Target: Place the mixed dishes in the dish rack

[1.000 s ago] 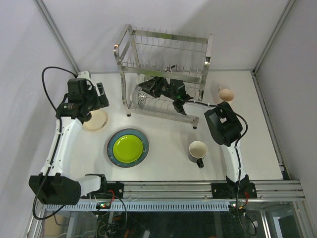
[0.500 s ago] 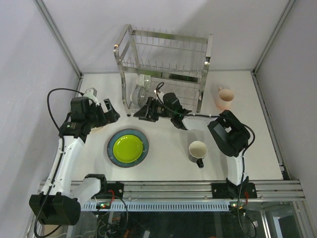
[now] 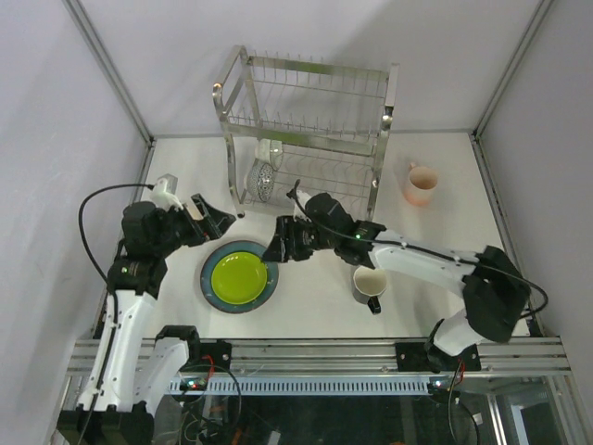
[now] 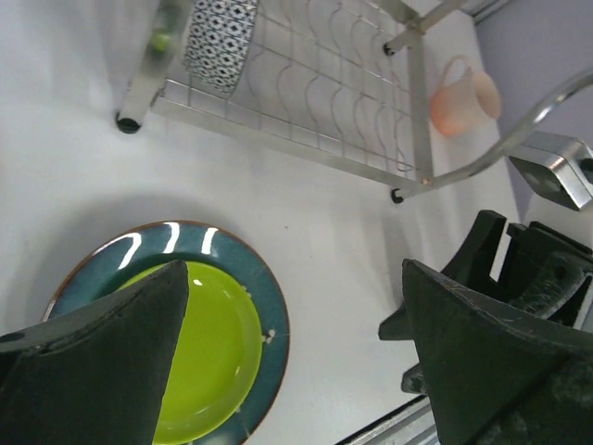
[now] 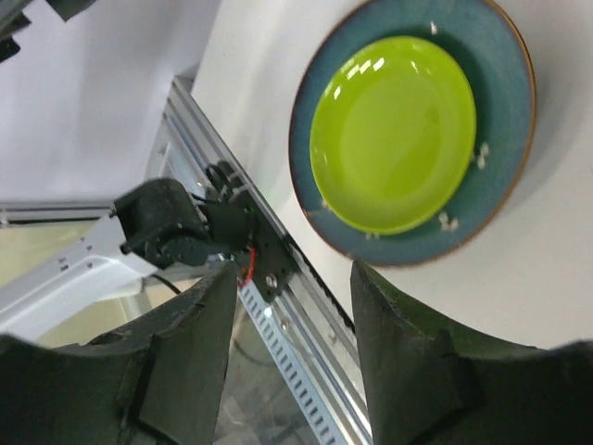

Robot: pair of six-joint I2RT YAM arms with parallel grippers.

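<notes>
Under lime-green plate, blue-grey plate mostly hidden, rim showing.

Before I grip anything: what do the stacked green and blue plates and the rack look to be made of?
Lime-green plate: probably glazed ceramic, glossy, with sharp light glints. Blue-grey plate beneath it: same glossy glaze, brownish rim, likely stoneware. Dish rack: bright mirror-like metal wire, stainless steel or chrome plating; cannot tell which.
</notes>
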